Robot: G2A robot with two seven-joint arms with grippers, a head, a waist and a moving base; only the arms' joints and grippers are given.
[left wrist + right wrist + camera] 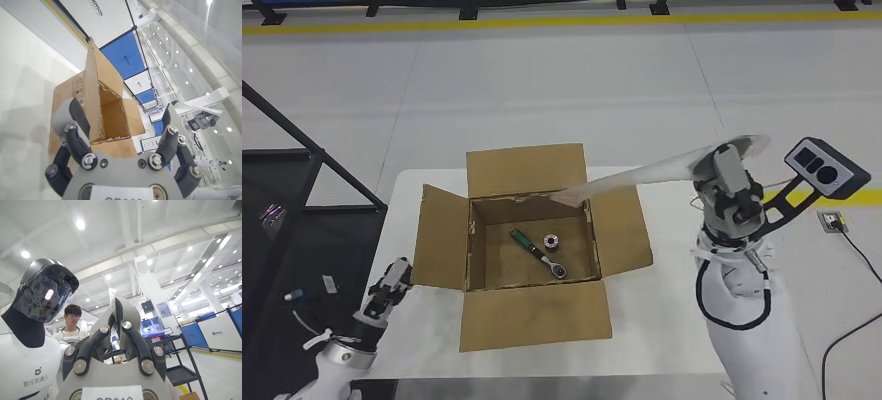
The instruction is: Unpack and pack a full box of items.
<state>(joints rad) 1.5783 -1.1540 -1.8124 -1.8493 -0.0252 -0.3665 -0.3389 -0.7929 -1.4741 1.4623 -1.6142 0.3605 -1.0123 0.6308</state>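
An open cardboard box (pixel 527 168) stands mid-table with all flaps folded out. On its floor lie a ratchet wrench with a green handle (pixel 538 251) and a small roll (pixel 551 241). My right gripper (pixel 727 160) is raised to the right of the box, shut on one end of a thin white sheet (pixel 642 178) whose far end hangs over the box's back right corner. In the right wrist view the gripper (pixel 113 306) pinches the sheet's edge (pixel 112 294). My left gripper (pixel 395 275) is moving, open and holds nothing near the table's left edge, facing the box (pixel 113 117).
The white table (pixel 662 320) has bare room to the right of the box and a narrow strip in front. A dark frame and black surface (pixel 282 230) stand just left of the table. A socket block (pixel 830 221) lies on the floor at the right.
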